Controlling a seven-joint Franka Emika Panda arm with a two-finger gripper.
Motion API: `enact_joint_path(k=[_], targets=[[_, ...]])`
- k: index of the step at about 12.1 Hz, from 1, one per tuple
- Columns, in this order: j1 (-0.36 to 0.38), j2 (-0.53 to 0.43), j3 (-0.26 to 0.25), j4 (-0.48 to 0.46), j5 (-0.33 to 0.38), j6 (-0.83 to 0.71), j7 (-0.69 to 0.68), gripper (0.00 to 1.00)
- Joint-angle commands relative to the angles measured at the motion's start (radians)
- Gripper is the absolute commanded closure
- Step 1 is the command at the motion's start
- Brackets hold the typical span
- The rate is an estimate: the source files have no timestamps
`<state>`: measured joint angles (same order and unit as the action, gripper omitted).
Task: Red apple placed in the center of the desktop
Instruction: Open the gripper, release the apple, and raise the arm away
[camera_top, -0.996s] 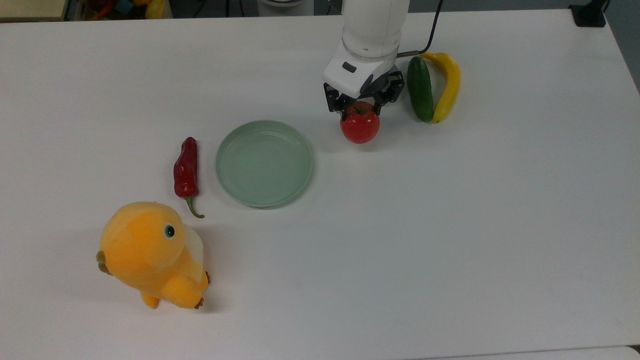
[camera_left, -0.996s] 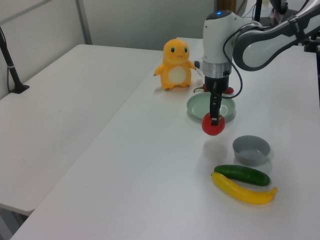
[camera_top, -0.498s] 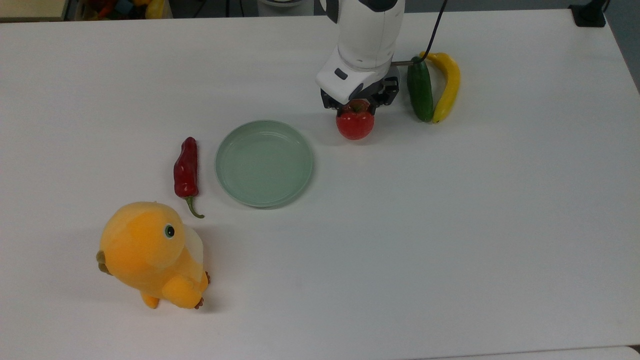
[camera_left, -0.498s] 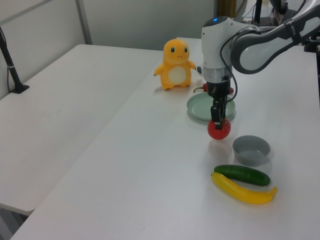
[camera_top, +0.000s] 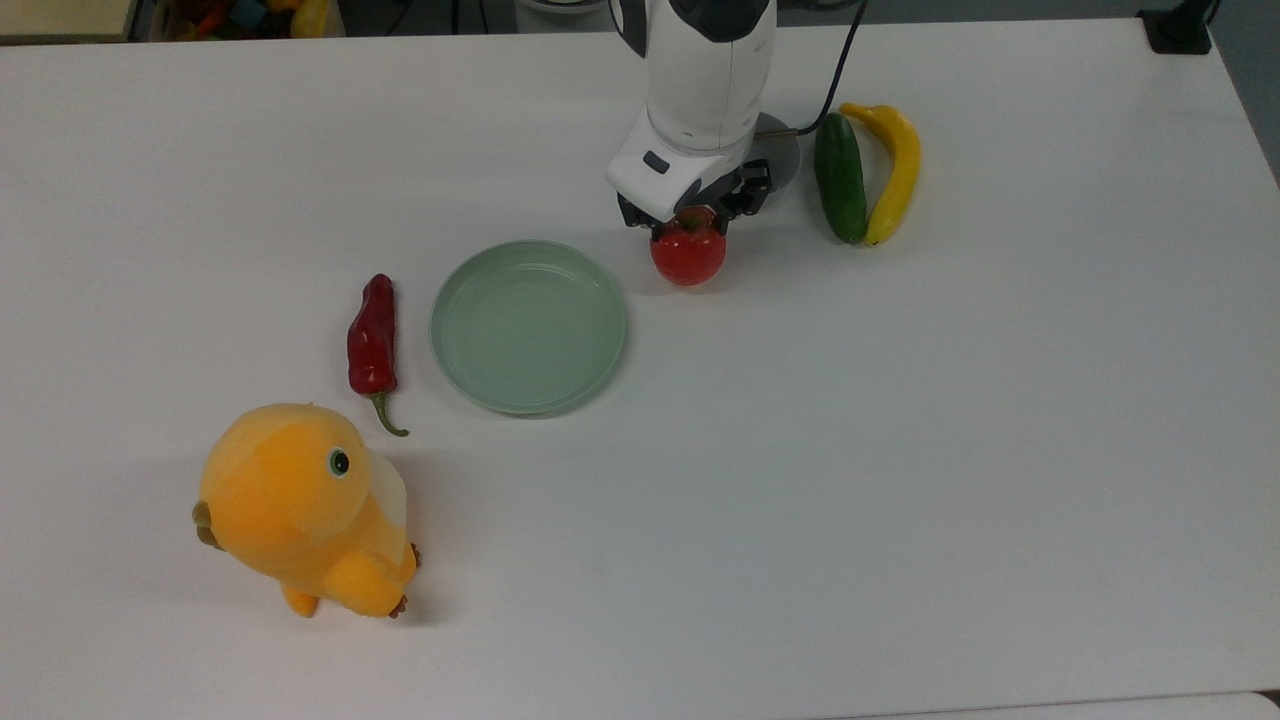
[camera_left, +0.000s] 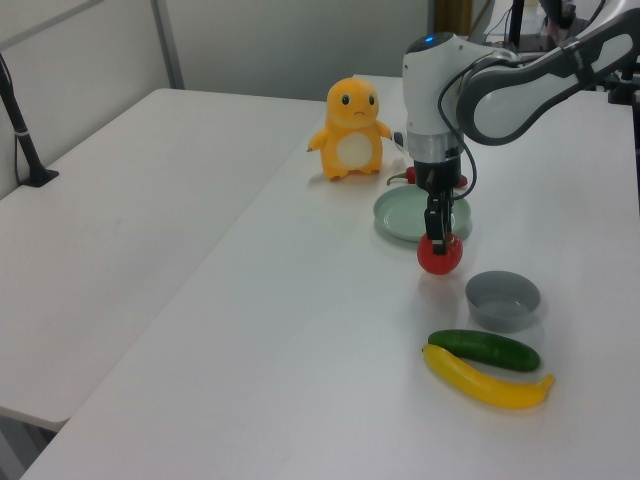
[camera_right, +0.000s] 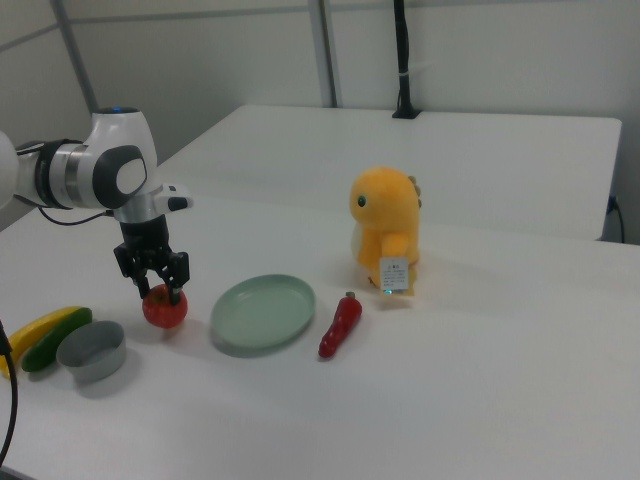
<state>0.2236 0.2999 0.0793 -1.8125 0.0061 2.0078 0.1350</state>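
Observation:
The red apple (camera_top: 688, 257) is low over the white desktop (camera_top: 850, 420), at or just above its surface, a little to the right of the pale-green plate in the top view. My gripper (camera_top: 688, 217) points straight down onto the apple's top, its black fingers shut on the apple from both sides. The left view puts the apple (camera_left: 440, 256) under the gripper (camera_left: 437, 236), between the plate and a grey bowl. From the right view, the apple (camera_right: 165, 308) hangs from the gripper (camera_right: 160, 291), left of the plate.
The green plate (camera_top: 528, 325) lies beside the apple, with a dark-red chili (camera_top: 373, 335) and an orange plush toy (camera_top: 300, 505) further to the top view's left. A grey bowl (camera_left: 502, 300), a cucumber (camera_top: 839, 178) and a yellow banana (camera_top: 895, 170) lie to the top view's right.
My gripper has carried the apple toward the top view's left, closer to the plate, and lower toward the desktop. Nothing else has moved.

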Motion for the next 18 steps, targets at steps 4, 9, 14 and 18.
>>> enact_joint_path(k=[4, 9, 14, 18], targets=[[0.005, 0.002, -0.006, 0.007, 0.014, -0.014, -0.017, 0.0], [0.0, -0.095, -0.065, 0.078, 0.005, -0.021, 0.014, 0.0], [-0.003, -0.289, -0.222, 0.065, 0.037, -0.037, 0.018, 0.0], [-0.041, -0.337, -0.21, 0.056, 0.057, -0.138, 0.017, 0.0]])
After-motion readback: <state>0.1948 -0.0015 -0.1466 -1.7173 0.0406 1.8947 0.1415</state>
